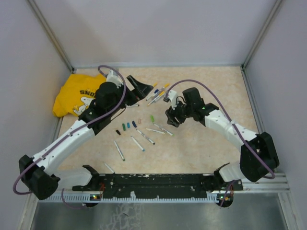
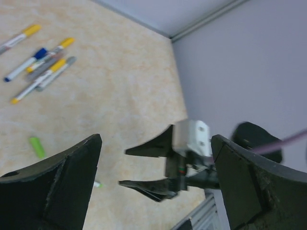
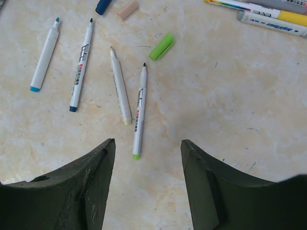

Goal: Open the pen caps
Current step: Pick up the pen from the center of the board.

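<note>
Left claw [image 2: 156,141] was spread wide with nothing between its fingers, out over the back-middle of the bench [image 1: 211,81]. It was near a bunch of capped pens [image 2: 45,67] with yellow, blue and grey caps on. Right claw [image 3: 148,142] was also spread and empty, above the bench surface. Four uncapped pens [image 3: 139,112] lay flat just ahead of it with tips exposed, the lime-ended one closest and roughly in line with the gap. Loose pen caps [image 1: 128,126] lay in a rough row mid-bench between the two arms, running black, green and blue from the left. A peach cap [image 3: 127,9] and a lime green cap [image 3: 161,46] sat toward the right end. The lime cap lay on its side, touching no pen; a blue cap [image 3: 103,5] sat just beside the peach one. More uncapped pens lay nearer the front than the caps. In the left wrist view the right claw showed across the bench. A crumpled yellow shirt [image 1: 76,96] sat at the back-left corner, partly under the left arm.
</note>
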`<move>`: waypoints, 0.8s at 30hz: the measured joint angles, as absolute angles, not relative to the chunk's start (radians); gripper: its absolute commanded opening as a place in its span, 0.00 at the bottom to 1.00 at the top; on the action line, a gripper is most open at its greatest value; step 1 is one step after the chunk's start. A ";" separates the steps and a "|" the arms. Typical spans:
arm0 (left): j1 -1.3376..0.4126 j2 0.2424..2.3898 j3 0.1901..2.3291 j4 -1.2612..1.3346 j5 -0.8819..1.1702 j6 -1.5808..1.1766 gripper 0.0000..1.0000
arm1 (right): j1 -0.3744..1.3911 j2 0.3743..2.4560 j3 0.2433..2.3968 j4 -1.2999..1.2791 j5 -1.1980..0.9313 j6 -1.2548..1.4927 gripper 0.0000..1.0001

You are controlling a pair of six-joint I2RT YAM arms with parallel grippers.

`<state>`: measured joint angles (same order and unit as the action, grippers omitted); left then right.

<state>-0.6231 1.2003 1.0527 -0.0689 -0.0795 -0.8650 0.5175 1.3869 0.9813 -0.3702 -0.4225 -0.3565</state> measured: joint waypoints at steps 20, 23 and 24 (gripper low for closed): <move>-1.077 1.171 1.301 -0.104 -0.236 -0.833 1.00 | 0.496 1.387 0.975 -0.382 -0.441 -0.356 0.58; -1.094 1.177 1.312 -0.105 -0.253 -0.829 1.00 | 0.492 1.387 0.975 -0.383 -0.443 -0.356 0.57; -1.097 1.179 1.314 -0.105 -0.262 -0.827 1.00 | 0.492 1.387 0.975 -0.383 -0.445 -0.356 0.57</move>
<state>-1.0966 1.1786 1.3144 -0.1051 -0.2615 -0.8268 0.4923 1.3869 0.9752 -0.3828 -0.4446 -0.3565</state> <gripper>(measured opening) 0.997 0.575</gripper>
